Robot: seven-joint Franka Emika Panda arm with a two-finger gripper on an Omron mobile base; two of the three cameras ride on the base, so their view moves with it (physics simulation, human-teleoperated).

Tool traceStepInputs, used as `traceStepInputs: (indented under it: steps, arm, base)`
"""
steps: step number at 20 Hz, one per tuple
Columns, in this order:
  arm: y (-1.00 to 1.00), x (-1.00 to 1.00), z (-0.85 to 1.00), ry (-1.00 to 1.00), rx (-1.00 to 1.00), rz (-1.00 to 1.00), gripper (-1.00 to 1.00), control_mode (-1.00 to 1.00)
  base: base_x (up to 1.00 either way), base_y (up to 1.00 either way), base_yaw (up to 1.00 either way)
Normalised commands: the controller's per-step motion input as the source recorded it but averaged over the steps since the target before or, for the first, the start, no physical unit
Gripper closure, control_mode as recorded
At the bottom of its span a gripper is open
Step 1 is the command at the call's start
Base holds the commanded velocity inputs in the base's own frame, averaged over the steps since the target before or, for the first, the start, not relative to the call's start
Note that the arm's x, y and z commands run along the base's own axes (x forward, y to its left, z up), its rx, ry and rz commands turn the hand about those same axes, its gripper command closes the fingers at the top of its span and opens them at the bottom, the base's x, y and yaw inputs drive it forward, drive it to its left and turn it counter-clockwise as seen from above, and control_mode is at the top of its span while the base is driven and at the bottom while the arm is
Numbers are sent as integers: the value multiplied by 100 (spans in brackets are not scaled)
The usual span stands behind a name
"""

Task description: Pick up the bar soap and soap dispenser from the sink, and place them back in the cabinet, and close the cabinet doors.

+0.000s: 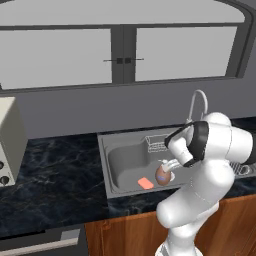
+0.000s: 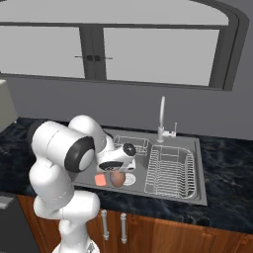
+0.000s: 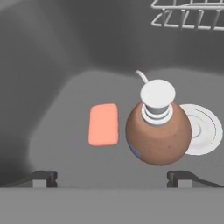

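Sink (image 3: pixel 65 65): bar soap (image 3: pixel 103 124) beside soap dispenser (image 3: pixel 158 133) (drain (image 3: pixel 203 129) behind).

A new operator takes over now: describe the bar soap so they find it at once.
Look into the grey sink under the window, at the floor of its basin. The bar soap lies flat there beside the brown soap dispenser. It is the small salmon-orange rounded block, far lower than the bottle.

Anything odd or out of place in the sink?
Yes: the bar soap lies flat on the basin floor of the sink, and the soap dispenser stands upright beside it, next to the drain. Both belong in the cabinet. Nothing looks spilled or damaged.
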Motion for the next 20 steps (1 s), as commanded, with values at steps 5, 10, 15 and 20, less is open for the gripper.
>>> traceStepInputs:
  steps: [5,10,15,20]
  arm:
    - [0,14,-10,0,0,0,-100,-100]
    - [-2,16,-7,0,0,0,-100,-100]
    - [-4,16,-7,0,0,0,-100,-100]
    - [-2,16,-6,0,0,0,-100,-100]
  base:
    - [0,0,0]
    - [0,0,0]
    - [0,0,0]
    - [0,0,0]
